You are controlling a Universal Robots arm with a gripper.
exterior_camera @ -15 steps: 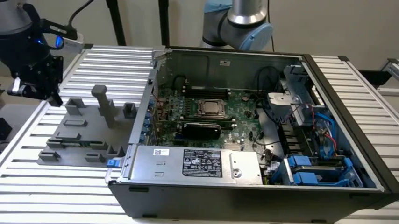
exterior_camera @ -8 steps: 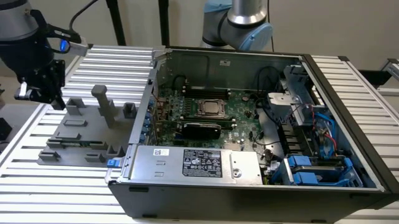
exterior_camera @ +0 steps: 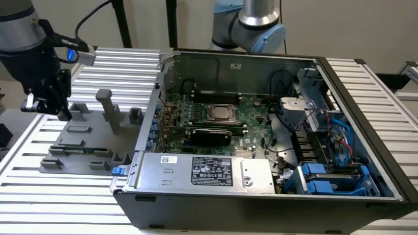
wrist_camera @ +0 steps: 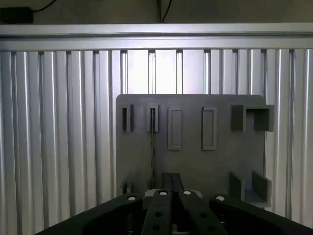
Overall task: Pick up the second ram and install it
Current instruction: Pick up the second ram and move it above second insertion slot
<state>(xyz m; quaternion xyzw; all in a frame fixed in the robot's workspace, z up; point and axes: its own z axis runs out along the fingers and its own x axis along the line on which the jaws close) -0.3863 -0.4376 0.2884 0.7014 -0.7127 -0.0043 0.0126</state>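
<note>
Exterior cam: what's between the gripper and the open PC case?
In the exterior view, an upright post and a small block holder, both on the grey fixture plate, stand between the gripper and the PC case.

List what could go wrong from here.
The gripper hangs over the grey fixture near its tall post; a descent could clip it. The second ram appears as a thin edge-on strip in the fixture, so slight misalignment might miss or tilt it. The case wall stands between fixture and motherboard; a low carry could strike it.
</note>
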